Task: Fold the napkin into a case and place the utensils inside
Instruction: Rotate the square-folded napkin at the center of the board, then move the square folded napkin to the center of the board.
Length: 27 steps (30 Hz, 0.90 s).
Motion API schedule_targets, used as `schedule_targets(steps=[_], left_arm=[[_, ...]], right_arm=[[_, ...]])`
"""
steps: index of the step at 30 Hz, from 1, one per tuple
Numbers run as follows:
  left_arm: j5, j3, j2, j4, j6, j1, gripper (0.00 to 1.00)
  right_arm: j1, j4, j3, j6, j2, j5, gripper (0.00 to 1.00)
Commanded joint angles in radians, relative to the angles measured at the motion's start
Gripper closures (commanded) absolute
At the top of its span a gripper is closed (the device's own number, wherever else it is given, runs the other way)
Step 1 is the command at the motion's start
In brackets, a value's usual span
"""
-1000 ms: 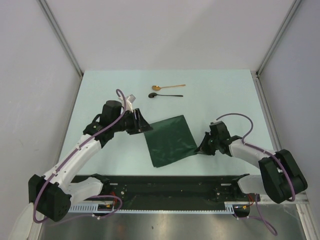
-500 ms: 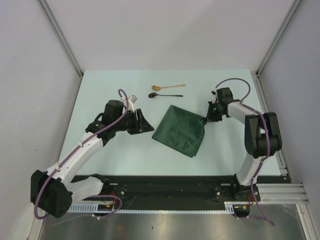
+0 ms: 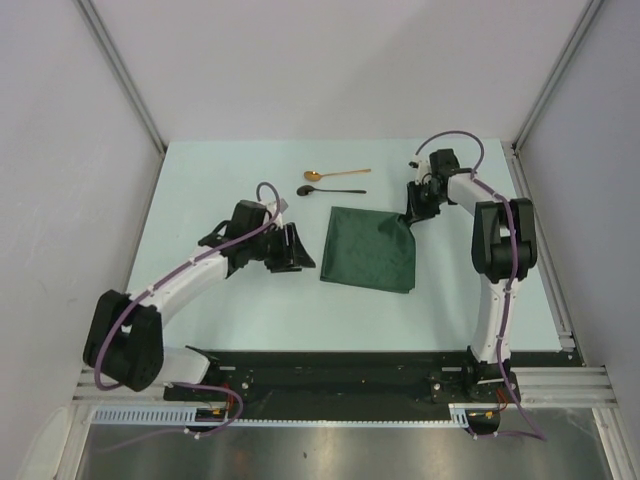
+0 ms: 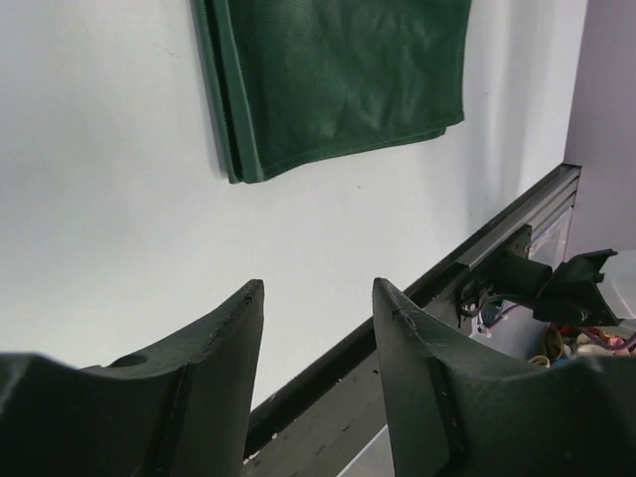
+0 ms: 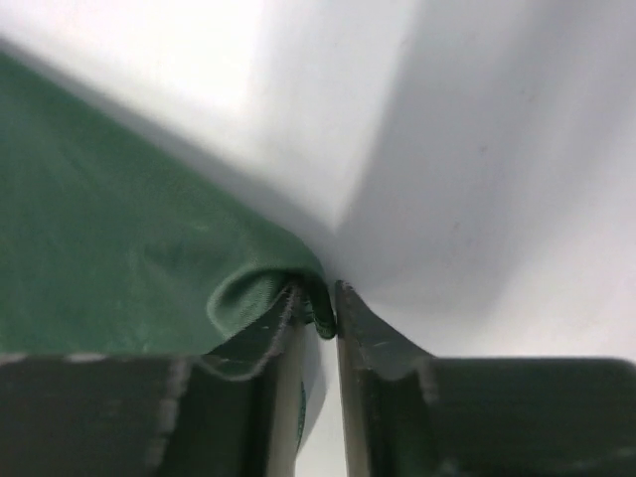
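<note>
The dark green napkin (image 3: 370,250) lies folded in layers on the table's middle; it also shows in the left wrist view (image 4: 338,79). My right gripper (image 3: 409,217) is starting to open at the napkin's far right corner (image 5: 260,298), which bunches between the jaws. My left gripper (image 3: 297,258) is open and empty, just left of the napkin and apart from it, its fingertips (image 4: 248,298) over bare table. The gold spoon (image 3: 335,174) and the black spoon (image 3: 332,190) lie side by side behind the napkin.
A black rail (image 3: 340,370) runs along the table's near edge, also in the left wrist view (image 4: 497,268). Grey walls stand on the left, right and back.
My right gripper has dragged the napkin's corner from the near right to the far right, turning and shifting the napkin toward the spoons. My left gripper has moved down, closer to the table.
</note>
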Motion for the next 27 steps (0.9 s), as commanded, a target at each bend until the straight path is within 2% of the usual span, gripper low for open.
schedule_targets(steps=[1,3,5,7,9,14,15,18,24,27], left_arm=[[0.027,0.03,0.094,0.085,-0.003,-0.01,0.45],[0.027,0.06,0.178,0.076,0.006,-0.01,0.43],[0.026,0.106,0.24,0.056,0.014,-0.01,0.41],[0.05,0.117,0.3,0.073,-0.005,-0.01,0.4],[0.046,0.122,0.325,0.09,-0.016,-0.01,0.39],[0.033,0.16,0.398,0.079,-0.028,-0.013,0.37],[0.033,0.168,0.409,0.074,-0.028,-0.015,0.37],[0.023,0.2,0.453,0.058,-0.029,-0.024,0.4],[-0.003,0.217,0.49,0.042,-0.033,-0.033,0.44],[-0.036,0.197,0.481,0.045,-0.036,-0.045,0.43]], right_arm=[[0.01,-0.104,0.13,-0.009,0.01,0.085,0.7],[0.01,-0.163,0.152,0.032,-0.017,0.212,0.6],[-0.009,-0.203,0.149,0.158,-0.086,0.326,0.51],[-0.021,-0.216,0.088,0.238,-0.198,0.331,0.47],[-0.02,-0.164,-0.051,0.289,-0.27,0.292,0.38],[-0.006,-0.031,-0.343,0.358,-0.511,0.077,0.37],[0.012,0.024,-0.44,0.388,-0.545,0.057,0.37],[0.054,0.081,-0.568,0.422,-0.655,0.009,0.39],[0.089,0.079,-0.665,0.441,-0.812,0.035,0.41],[0.089,0.056,-0.682,0.427,-0.829,0.06,0.42]])
